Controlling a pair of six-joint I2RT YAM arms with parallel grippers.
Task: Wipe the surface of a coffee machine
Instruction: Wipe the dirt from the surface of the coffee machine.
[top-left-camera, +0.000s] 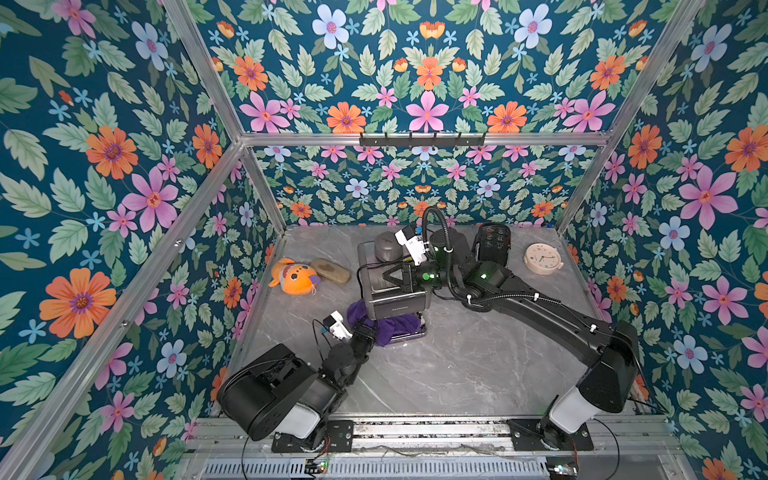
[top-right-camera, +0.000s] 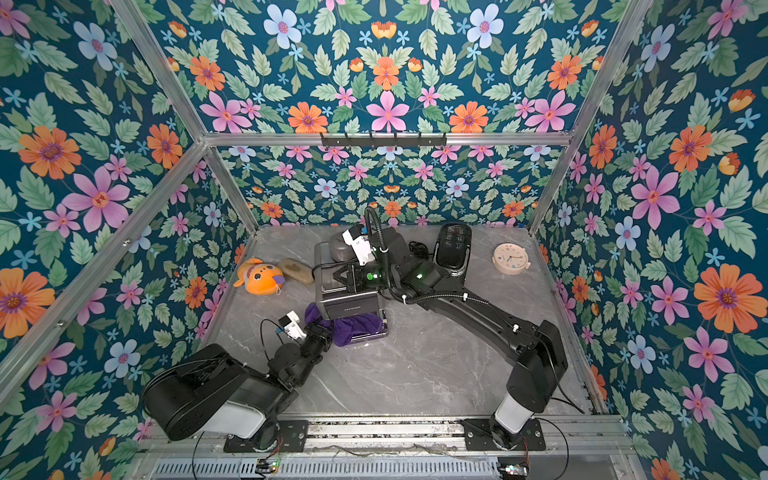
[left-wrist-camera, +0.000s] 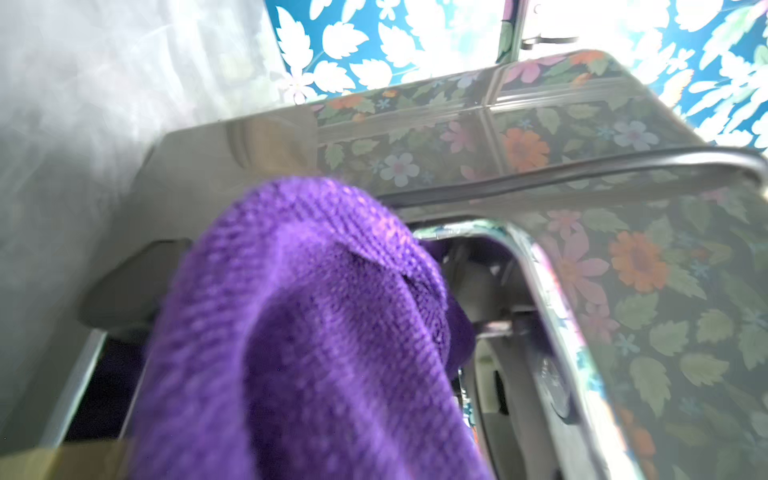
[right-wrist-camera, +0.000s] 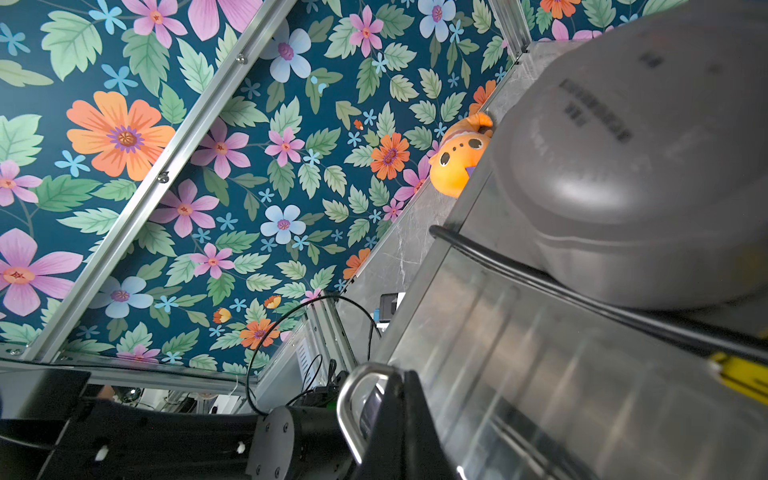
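**A:** Where's the coffee machine (top-left-camera: 392, 291)?
**B:** Table centre. Your left gripper (top-left-camera: 368, 332), clamped on the purple cloth (top-left-camera: 399, 324), is at its 6 o'clock base; right gripper (top-left-camera: 392, 277), jaws together, rests on top.
**A:** Risk?
**B:** Pull hard and the cloth may snag, dragging the machine.

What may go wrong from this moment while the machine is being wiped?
The purple cloth, held by the left claw, is bunched at the coffee machine's low front; it might snag there. A black cord lies across the machine's top near the right claw, which might catch it.
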